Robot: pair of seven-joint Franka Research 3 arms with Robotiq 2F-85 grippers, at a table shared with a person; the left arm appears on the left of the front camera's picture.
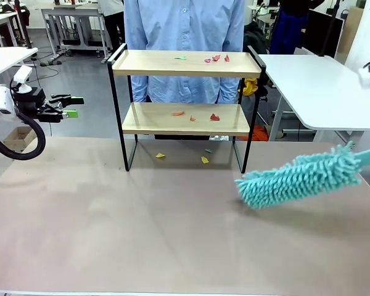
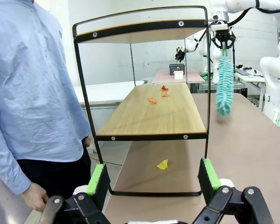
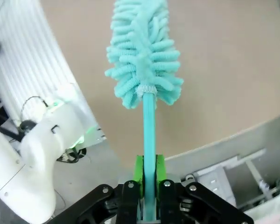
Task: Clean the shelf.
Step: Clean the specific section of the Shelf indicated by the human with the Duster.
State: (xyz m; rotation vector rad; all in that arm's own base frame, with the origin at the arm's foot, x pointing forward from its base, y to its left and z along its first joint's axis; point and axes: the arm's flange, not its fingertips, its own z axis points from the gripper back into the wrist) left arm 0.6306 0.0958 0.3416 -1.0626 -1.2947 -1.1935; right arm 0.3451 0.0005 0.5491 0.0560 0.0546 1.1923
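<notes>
The shelf is set at the far middle of the desk, in front of a person in a blue shirt. Small coloured scraps are scattered on both boards and on the desk beneath. The right hand is closed on the handle of a turquoise duster, held low, right of the shelf and apart from it. The left hand is held open and empty, left of the shelf.
</notes>
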